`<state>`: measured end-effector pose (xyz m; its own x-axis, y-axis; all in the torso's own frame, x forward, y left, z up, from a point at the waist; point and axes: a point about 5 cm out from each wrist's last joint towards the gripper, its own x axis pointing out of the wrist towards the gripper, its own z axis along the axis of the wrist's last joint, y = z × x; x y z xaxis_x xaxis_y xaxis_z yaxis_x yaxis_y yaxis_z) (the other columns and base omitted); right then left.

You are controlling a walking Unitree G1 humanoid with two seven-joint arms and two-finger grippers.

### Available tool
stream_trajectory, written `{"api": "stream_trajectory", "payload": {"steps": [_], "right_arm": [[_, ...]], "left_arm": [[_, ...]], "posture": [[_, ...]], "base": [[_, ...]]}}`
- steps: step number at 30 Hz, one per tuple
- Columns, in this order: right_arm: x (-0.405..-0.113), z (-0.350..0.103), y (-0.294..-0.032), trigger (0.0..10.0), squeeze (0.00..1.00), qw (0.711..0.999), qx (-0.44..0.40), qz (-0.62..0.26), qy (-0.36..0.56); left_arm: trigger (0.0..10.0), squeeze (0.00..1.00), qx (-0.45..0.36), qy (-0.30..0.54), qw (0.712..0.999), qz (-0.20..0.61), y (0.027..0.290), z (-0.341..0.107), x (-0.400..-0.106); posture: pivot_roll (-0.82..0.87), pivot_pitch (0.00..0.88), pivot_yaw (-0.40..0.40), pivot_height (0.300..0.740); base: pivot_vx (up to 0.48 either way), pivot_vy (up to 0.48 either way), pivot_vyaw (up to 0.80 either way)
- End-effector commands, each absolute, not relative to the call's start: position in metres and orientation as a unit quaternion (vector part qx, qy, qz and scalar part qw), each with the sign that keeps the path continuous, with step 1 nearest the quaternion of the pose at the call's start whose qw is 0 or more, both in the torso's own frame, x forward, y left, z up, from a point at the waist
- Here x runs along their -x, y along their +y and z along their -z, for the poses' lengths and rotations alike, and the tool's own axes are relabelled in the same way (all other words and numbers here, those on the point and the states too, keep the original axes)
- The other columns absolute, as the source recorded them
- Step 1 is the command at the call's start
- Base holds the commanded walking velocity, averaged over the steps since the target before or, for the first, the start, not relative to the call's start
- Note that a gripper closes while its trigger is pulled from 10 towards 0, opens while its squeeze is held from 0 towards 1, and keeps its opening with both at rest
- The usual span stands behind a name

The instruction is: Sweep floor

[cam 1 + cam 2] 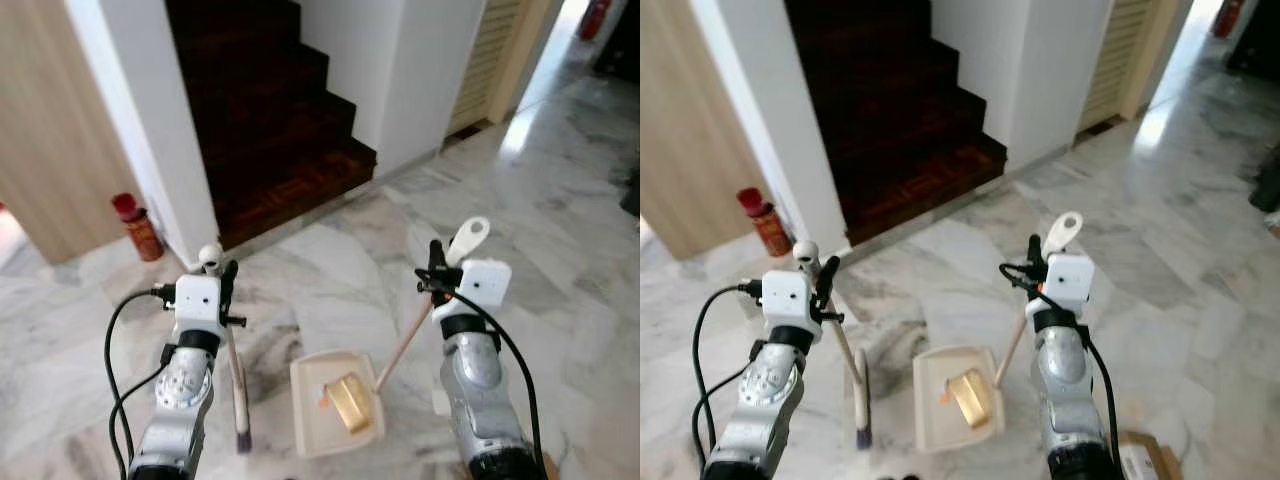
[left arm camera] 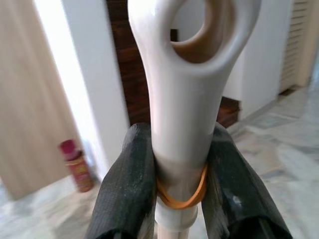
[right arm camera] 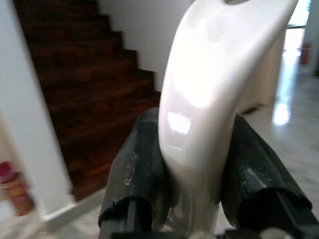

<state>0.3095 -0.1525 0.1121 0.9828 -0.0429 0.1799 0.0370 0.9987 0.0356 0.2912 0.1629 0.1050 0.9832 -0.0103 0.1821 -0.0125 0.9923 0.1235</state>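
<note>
Both grippers are clamped on handles. Our left gripper (image 2: 182, 184) pinches the glossy cream plastic handle of the broom (image 1: 234, 365), its two matte black fingers (image 2: 127, 189) pressed against either side of the neck just below the oval hanging hole, where an orange rubber band (image 2: 182, 196) rings the shaft. From the head views we see that handle's rounded tip at about 9 o'clock of the scene's centre, the thin pale shaft slanting down to a narrow dark bristle head touching the floor at roughly 7 o'clock.

Our right gripper (image 3: 192, 164) is closed on the dustpan handle (image 1: 468, 240), a smooth, shiny white paddle-shaped grip that swells above the black fingers (image 3: 142, 159); a slim wooden-toned rod runs down from it to the dustpan (image 1: 318, 430). That pan is a shallow, cream, roughly rectangular tray with a raised rim, lying flat on the floor at 6 o'clock between our two silver arms. Inside it sits a crumpled golden, foil-like piece of litter (image 1: 350, 402) with a small orange scrap (image 1: 323, 402) just beside it.

The floor (image 1: 560, 200) is polished white marble with grey veining, glossy enough to mirror the light. At 12 o'clock a dark, wood-grained staircase (image 1: 270, 110) rises between white walls. At 9 o'clock, a red cylindrical can (image 1: 138, 228) stands by a pale wooden panel.
</note>
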Motion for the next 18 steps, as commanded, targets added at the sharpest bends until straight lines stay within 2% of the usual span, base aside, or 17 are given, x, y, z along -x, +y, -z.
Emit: {"api": "stream_trajectory", "payload": {"steps": [1, 9, 18], "right_arm": [[-0.3099, -0.1174, -0.155, 10.0, 0.0, 0.994, -0.029, 0.025, -0.105], [-0.3105, -0.118, -0.1522, 10.0, 0.0, 0.994, -0.024, 0.021, -0.107], [-0.3105, -0.1169, -0.1491, 10.0, 0.0, 0.994, -0.029, 0.016, -0.105]], "left_arm": [[10.0, 0.0, -0.069, -0.108, 0.992, 0.002, 0.1611, -0.1122, -0.2922], [10.0, 0.0, -0.069, -0.109, 0.992, 0.003, 0.1615, -0.1129, -0.2925], [10.0, 0.0, -0.07, -0.108, 0.992, 0.006, 0.1612, -0.1139, -0.293]], "posture": [[0.1, 0.0, 0.0, 0.74], [0.1, 0.0, 0.005, 0.74], [0.11, 0.0, 0.008, 0.74]], "base": [[0.0, 0.292, 0.0], [0.0, 0.286, 0.0], [0.0, 0.268, 0.71]]}}
